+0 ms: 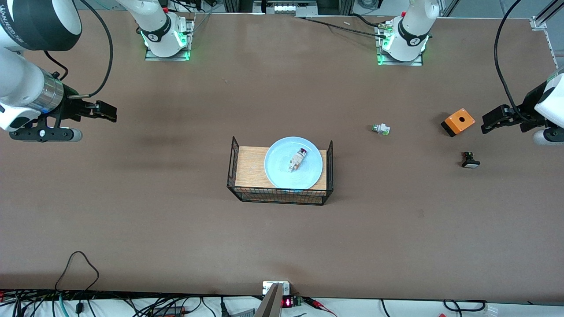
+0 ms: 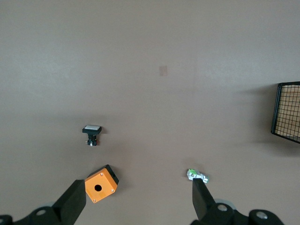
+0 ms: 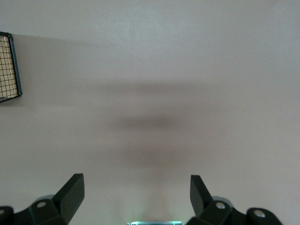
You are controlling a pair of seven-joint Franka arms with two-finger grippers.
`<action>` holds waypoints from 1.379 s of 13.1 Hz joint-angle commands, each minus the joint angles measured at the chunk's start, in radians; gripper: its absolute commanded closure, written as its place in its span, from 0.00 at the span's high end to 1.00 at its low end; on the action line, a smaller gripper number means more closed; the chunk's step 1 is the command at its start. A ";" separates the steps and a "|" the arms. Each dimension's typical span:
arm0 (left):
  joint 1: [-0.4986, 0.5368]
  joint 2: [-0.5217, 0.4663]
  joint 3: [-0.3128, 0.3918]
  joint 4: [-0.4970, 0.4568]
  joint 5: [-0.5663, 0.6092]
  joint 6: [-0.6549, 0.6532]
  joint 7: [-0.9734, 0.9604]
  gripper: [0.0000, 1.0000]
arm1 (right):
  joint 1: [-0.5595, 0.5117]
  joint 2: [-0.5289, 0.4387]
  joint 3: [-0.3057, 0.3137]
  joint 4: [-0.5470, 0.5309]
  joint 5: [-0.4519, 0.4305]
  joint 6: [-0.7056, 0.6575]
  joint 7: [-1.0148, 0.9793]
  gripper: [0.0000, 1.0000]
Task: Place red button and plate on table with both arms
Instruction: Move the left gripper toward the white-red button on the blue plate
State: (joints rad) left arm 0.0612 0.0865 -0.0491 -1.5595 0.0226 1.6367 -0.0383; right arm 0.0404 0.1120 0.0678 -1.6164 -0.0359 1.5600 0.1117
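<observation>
Front view has the red button (image 1: 298,159) lying on the plate (image 1: 282,169) atop the rack (image 1: 246,169) at mid-table, so the empty, spread left gripper (image 1: 488,123) and right gripper (image 1: 107,112) should descend squarely, lifting gently.

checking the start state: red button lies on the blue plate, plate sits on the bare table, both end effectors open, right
One thing is off. In the front view the plate sits on the wood-topped wire rack, not on the bare table. The red button does lie on it, and the left end effector and right end effector are both open.
</observation>
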 commanded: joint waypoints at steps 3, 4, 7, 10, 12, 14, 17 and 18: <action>0.000 -0.011 -0.006 0.022 -0.013 -0.020 -0.009 1.00 | -0.011 -0.005 0.006 -0.002 0.018 0.006 -0.007 1.00; 0.000 -0.011 -0.006 0.024 -0.015 -0.020 -0.009 1.00 | -0.011 -0.005 0.006 -0.002 0.017 0.005 -0.007 1.00; -0.012 0.001 -0.008 0.024 -0.046 -0.021 -0.014 1.00 | -0.011 -0.005 0.007 -0.002 0.017 0.005 -0.007 1.00; -0.024 0.056 -0.093 0.029 -0.049 -0.020 0.003 1.00 | -0.011 -0.003 0.006 -0.002 0.017 0.005 -0.007 1.00; -0.037 0.076 -0.193 0.029 -0.033 -0.005 0.002 1.00 | -0.011 -0.003 0.006 -0.002 0.019 0.006 -0.007 1.00; -0.075 0.101 -0.259 0.029 -0.030 0.047 0.003 1.00 | -0.011 -0.003 0.007 -0.002 0.019 0.005 -0.007 1.00; -0.186 0.168 -0.291 0.036 -0.059 0.139 -0.107 1.00 | -0.011 -0.003 0.007 -0.002 0.019 0.005 -0.007 1.00; -0.223 0.215 -0.291 0.088 -0.064 0.144 -0.195 1.00 | -0.011 -0.003 0.007 -0.002 0.019 0.005 -0.007 1.00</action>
State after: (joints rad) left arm -0.1178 0.2381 -0.3436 -1.5434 -0.0208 1.7738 -0.1575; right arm 0.0401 0.1121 0.0682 -1.6165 -0.0355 1.5607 0.1117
